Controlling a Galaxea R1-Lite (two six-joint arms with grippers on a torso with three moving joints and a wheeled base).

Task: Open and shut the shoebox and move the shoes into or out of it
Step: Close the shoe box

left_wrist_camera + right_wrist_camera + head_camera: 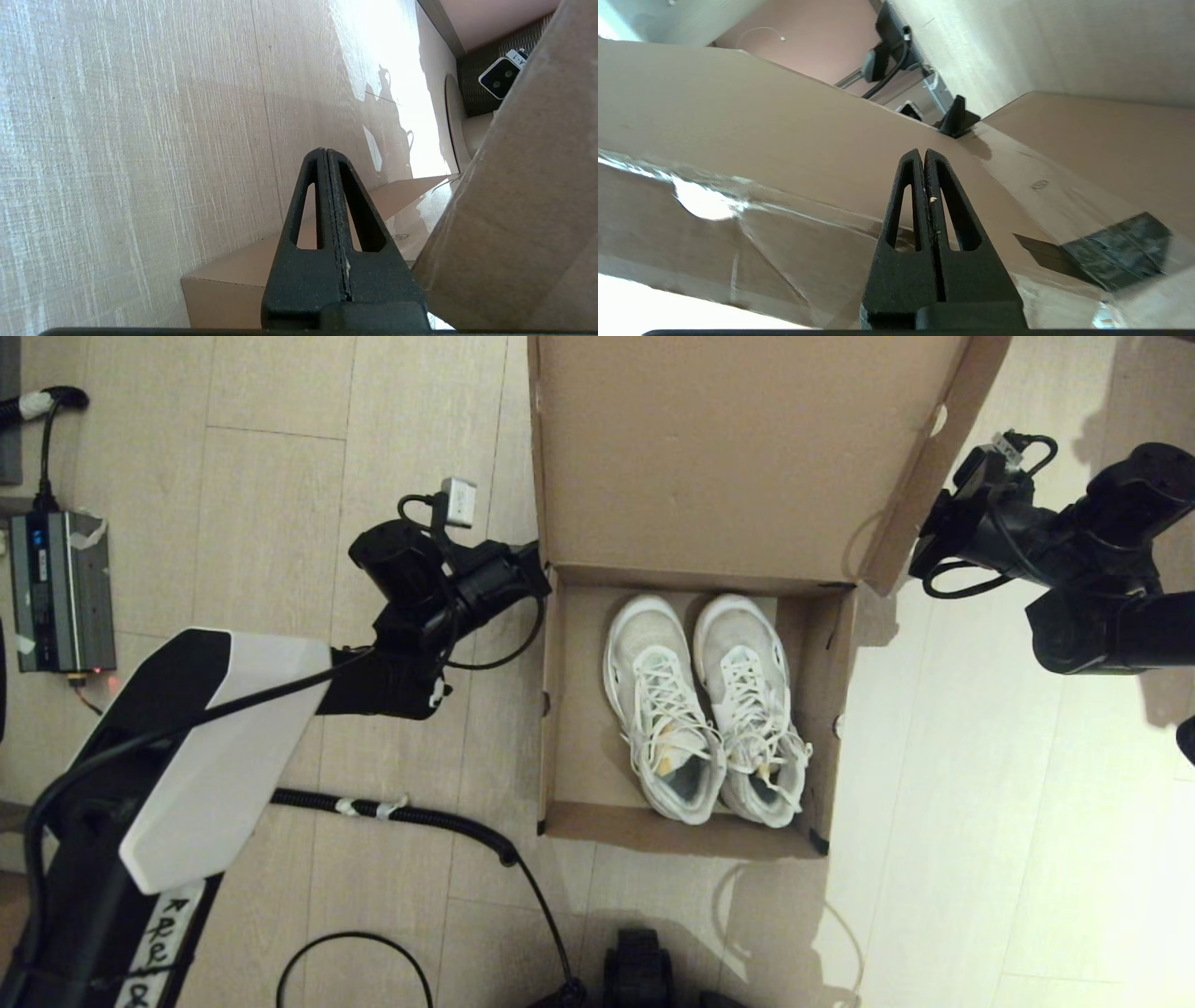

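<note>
The brown shoebox (558, 709) stands open on the wooden floor, its hinged lid (728, 457) swung up and back. Both white shoes (663, 709) lie side by side inside, toes toward the lid and laces up. My left gripper (540, 569) is shut and empty at the box's back left corner by the hinge; in the left wrist view its fingertips (325, 152) are pressed together beside cardboard (523, 210). My right gripper (920, 560) is shut and empty against the lid's right side flap (761, 140), near a black tape patch (1111, 247).
A grey power unit (61, 593) with cables lies on the floor at the far left. A black corrugated cable (420, 817) runs across the floor to the left of the box. A dark part of the robot base (639, 971) sits at the near edge.
</note>
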